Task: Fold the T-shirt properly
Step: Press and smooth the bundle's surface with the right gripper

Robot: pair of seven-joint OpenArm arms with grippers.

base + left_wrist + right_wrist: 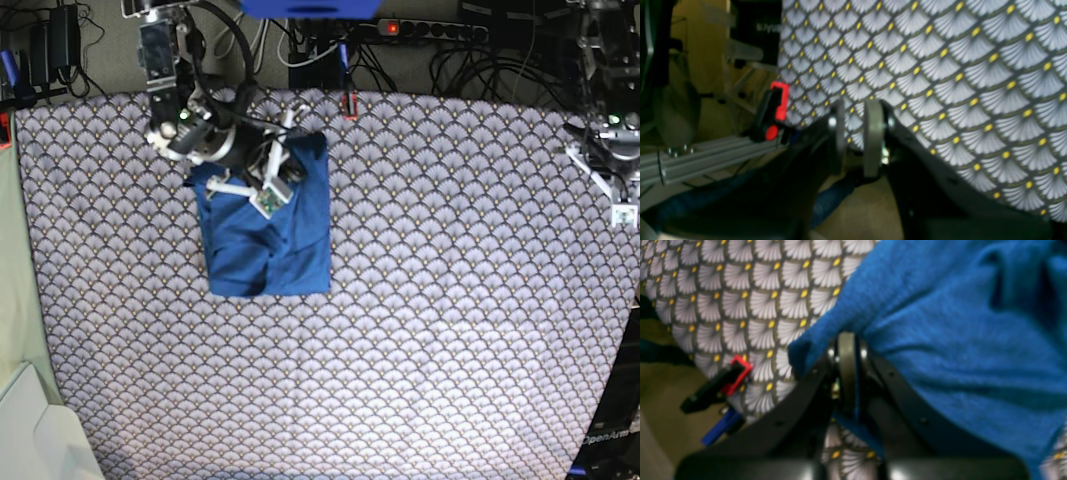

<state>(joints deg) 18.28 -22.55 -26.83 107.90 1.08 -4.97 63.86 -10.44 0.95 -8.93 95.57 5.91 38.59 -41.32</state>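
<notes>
counter (450, 300): grey-white scallop cloth with yellow dots
clamps (349, 103): red, on counter's far edge
cables (480, 60): tangled behind counter, power strip (425, 27) lit red
floor (857, 213): tan

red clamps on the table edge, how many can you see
2. One red clamp grips the tablecloth edge in the left wrist view; another sits at the edge in the right wrist view. More may be hidden elsewhere along the edge.
</notes>
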